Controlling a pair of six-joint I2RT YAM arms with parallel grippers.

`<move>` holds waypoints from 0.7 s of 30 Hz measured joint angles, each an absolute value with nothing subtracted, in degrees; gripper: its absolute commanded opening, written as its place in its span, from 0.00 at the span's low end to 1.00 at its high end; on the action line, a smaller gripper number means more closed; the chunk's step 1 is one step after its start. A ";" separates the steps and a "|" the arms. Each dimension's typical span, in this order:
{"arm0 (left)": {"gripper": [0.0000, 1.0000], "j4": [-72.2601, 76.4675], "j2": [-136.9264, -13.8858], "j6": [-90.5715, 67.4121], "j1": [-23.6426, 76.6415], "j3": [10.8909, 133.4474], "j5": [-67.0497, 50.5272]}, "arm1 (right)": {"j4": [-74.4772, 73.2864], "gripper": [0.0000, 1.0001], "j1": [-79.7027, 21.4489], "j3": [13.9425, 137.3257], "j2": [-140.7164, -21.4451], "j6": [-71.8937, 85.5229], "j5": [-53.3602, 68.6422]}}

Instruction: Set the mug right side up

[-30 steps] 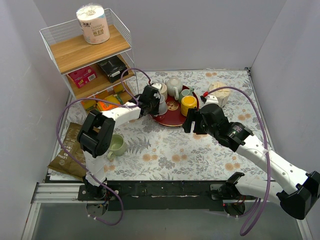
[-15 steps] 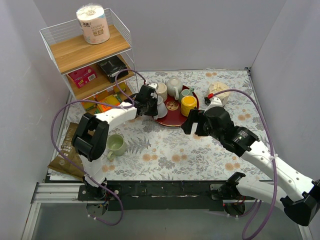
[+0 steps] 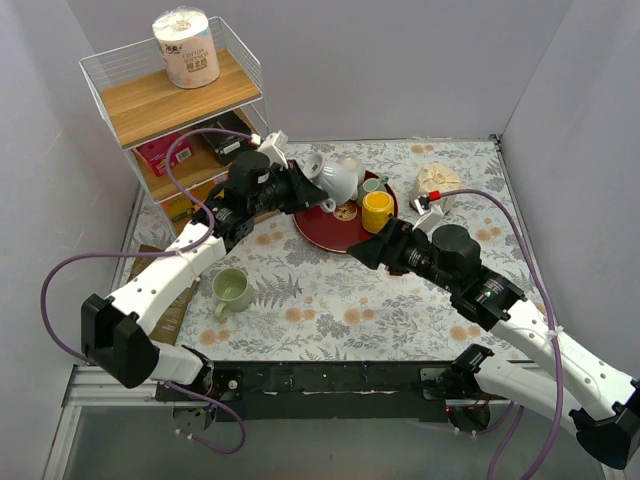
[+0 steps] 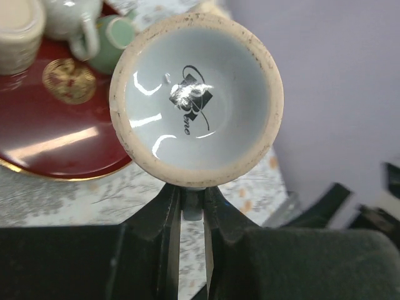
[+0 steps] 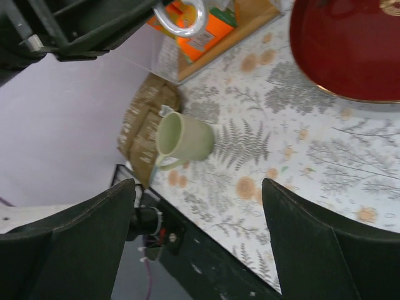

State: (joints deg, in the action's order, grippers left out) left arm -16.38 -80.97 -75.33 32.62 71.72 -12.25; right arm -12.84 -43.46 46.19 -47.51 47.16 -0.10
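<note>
Left gripper [image 4: 192,201] clamped on the white mug [image 4: 197,100], apparently at its handle, held tilted above the red tray [image 3: 325,232]. Yellow cup [image 3: 377,211] stands nearby. Right gripper [image 3: 362,250] agape beside the tray's near edge.

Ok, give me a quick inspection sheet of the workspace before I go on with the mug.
Surface: floral-cloth table, no spill seen.
Job's things: white mug held aloft at the red tray, tilted, base facing the left wrist camera.
Clutter: yellow mug on the tray; green mug mouth up on the table; brown bag at the left edge; shelf with toilet roll.
Grippers: left pincer shut on the white mug; right pincer open, empty.
Cables: purple cables loop off both arms.
Surroundings: plain walls, nothing else seen.
</note>
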 measured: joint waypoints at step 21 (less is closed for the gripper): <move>0.00 15.35 -74.17 -108.36 32.64 69.58 -30.87 | 27.75 0.78 -43.46 45.28 -50.96 54.52 2.55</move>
State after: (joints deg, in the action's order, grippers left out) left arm 15.35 -74.17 -108.36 32.64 69.58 -30.87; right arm 27.75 -43.46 45.28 -50.96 54.52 2.55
